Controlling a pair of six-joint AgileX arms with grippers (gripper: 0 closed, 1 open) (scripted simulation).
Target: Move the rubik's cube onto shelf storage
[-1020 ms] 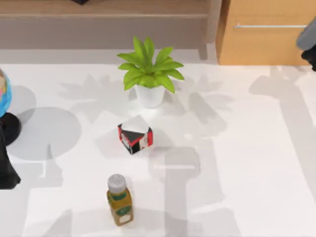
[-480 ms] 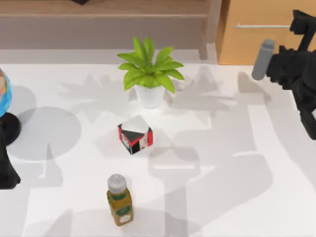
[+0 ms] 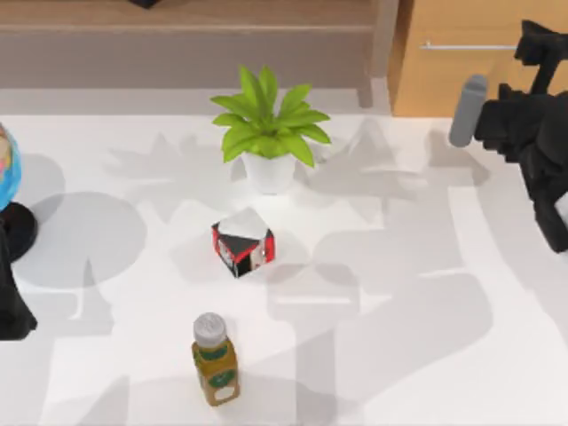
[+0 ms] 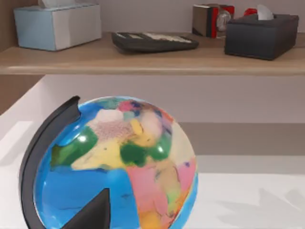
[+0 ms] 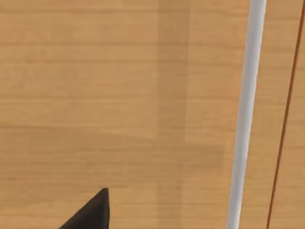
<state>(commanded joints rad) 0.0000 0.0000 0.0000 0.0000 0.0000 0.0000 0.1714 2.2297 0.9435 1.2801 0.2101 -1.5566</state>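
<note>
The rubik's cube is out of view. The shelf storage (image 3: 195,14) runs along the table's far edge as a light-brown board with a beige post (image 3: 383,35) and a grey recess below; in the left wrist view its board (image 4: 152,61) carries several items. My right gripper (image 3: 535,44) is at the far right, held close against the orange-tan cabinet (image 3: 461,80), whose wood front (image 5: 119,95) and silver handle (image 5: 245,114) show in the right wrist view. My left arm (image 3: 11,306) is parked at the table's left edge, facing the globe (image 4: 114,162).
A potted plant (image 3: 269,133) stands mid-table at the back. A red-black-white box (image 3: 242,241) lies in front of it, and a bottle (image 3: 215,359) stands nearer the front. The globe (image 3: 7,177) is at the left. On the shelf sit tissue boxes (image 4: 57,25) and a calculator (image 4: 155,42).
My right arm has swung in from the right edge and come down in front of the cabinet, then shifted slightly. The left arm and the table's objects have not moved.
</note>
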